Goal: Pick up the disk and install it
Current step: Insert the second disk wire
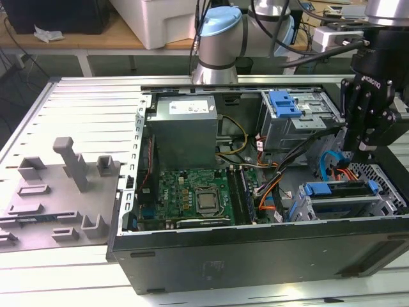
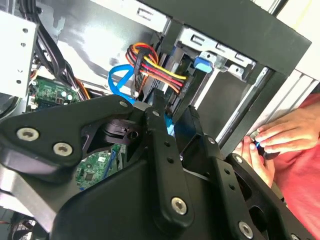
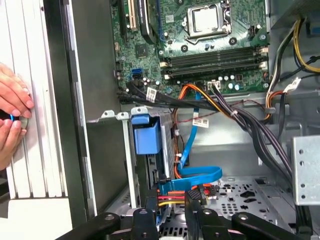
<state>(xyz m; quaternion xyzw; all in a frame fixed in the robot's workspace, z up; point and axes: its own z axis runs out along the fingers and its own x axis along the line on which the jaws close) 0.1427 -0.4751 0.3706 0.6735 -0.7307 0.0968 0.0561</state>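
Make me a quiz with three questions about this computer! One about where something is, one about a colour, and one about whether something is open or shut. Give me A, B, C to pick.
1. In the exterior view, the gripper hangs over:
A) the big grey box
B) the drive cage at the exterior view's right
C) the tray outside

2. The flat looping cable by the cage is:
A) blue
B) pink
C) white

3. The computer case is:
A) shut
B) open, insides showing
C) wrapped up

Answers:
1 B, it sits just above the cage.
2 A, the first wrist view shows it bright blue.
3 B, the green board is in plain sight.
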